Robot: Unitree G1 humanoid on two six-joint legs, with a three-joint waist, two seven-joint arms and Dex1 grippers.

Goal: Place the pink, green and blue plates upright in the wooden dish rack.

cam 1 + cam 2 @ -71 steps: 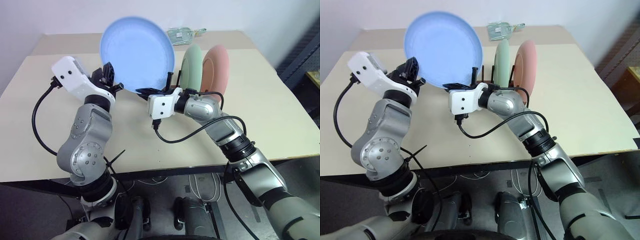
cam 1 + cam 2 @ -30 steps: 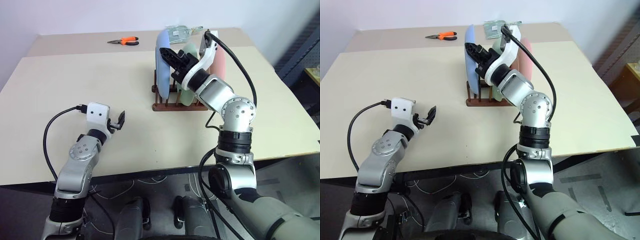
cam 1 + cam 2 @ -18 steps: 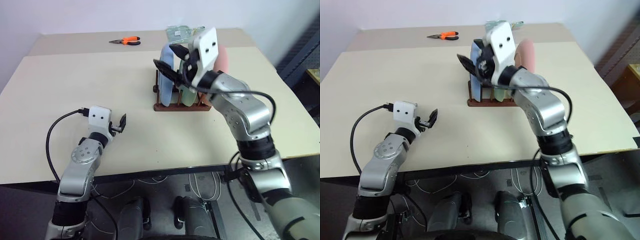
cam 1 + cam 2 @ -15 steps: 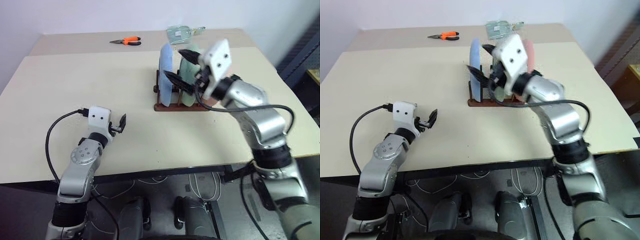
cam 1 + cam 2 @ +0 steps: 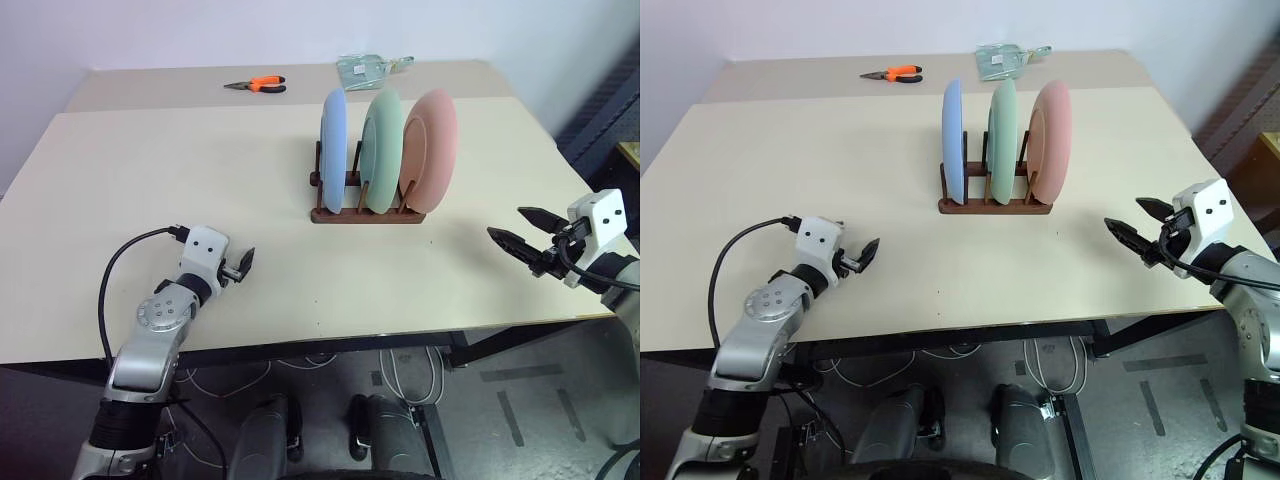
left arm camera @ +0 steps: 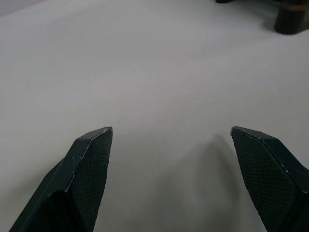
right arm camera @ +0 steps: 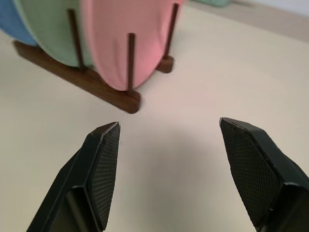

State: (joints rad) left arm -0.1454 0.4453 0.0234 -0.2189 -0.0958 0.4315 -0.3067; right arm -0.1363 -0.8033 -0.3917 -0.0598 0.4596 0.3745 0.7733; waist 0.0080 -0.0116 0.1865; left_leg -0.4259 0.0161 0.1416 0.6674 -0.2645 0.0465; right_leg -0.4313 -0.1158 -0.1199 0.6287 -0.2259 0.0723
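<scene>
Three plates stand upright on edge in the wooden dish rack (image 5: 362, 211), just above the middle of the head view: the blue plate (image 5: 333, 148) on the left, the green plate (image 5: 381, 147) in the middle and the pink plate (image 5: 429, 150) on the right, side by side between the pegs. At the lower left the left gripper (image 5: 245, 264) hangs low over the bare table (image 5: 150, 180), jaws apart and empty. At the right edge the right gripper (image 5: 518, 230) hovers well apart from the rack, jaws spread and holding nothing. Orange-handled pliers (image 5: 256, 85) lie near the top of the frame, with a clear green dustpan to their right.
</scene>
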